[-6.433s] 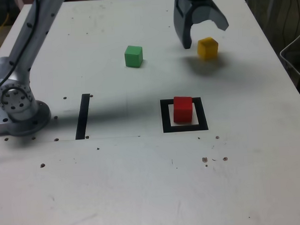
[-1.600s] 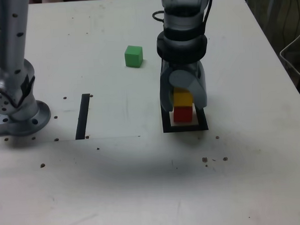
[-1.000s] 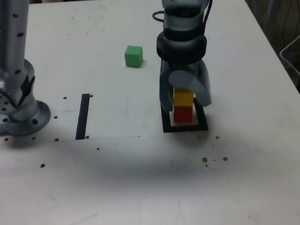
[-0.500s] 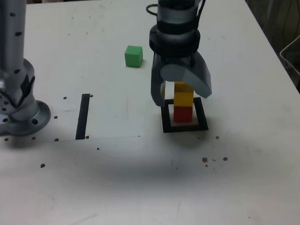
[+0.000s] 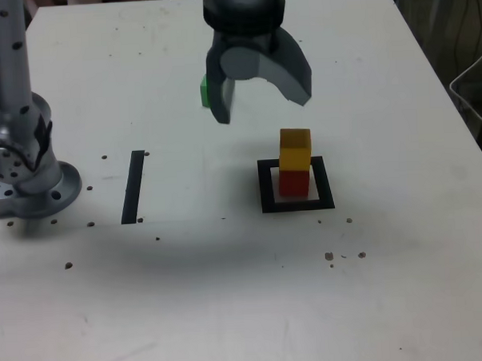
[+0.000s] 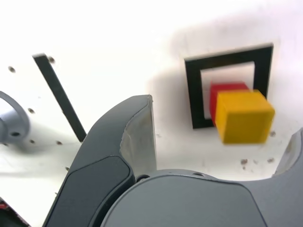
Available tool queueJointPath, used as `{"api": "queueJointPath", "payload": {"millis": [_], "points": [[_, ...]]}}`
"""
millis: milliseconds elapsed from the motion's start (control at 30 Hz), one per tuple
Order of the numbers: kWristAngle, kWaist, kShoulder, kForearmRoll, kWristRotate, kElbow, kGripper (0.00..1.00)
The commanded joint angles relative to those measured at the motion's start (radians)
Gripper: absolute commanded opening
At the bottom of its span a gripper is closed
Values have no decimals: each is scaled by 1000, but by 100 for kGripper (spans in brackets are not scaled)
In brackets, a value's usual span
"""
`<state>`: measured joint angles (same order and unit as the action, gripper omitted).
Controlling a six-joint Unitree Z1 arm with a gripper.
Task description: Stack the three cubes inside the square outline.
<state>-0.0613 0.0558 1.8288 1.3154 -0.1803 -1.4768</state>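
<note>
The yellow cube (image 5: pixel 295 148) rests on top of the red cube (image 5: pixel 294 182) inside the black square outline (image 5: pixel 265 187). In the wrist view the yellow cube (image 6: pixel 246 117) covers most of the red cube (image 6: pixel 226 89) within the outline (image 6: pixel 195 90). My gripper (image 5: pixel 261 96) hangs open and empty above the table, up and to the exterior view's left of the stack. The green cube (image 5: pixel 203 92) is mostly hidden behind one gripper finger (image 5: pixel 221 97); only a sliver shows.
A straight black strip (image 5: pixel 132 186) lies on the white table at the exterior view's left, also seen in the wrist view as the strip (image 6: pixel 59 97). The arm's grey base (image 5: pixel 25 178) stands at the far left. A white cable (image 5: pixel 471 90) hangs past the right edge.
The gripper brought the yellow cube onto the red one, let go and opened, then rose and moved to the exterior view's left, now covering the green cube.
</note>
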Motion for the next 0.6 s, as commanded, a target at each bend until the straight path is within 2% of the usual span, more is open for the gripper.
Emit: {"api": "queueJointPath", "payload": {"millis": [0, 267, 333, 567], "points": [[-18, 33, -4, 2, -24, 8, 99], [-146, 190, -11, -22, -124, 40, 99], [-168, 218, -10, -36, -145, 50, 99], [-183, 312, 0, -105, -236, 104, 99]]}}
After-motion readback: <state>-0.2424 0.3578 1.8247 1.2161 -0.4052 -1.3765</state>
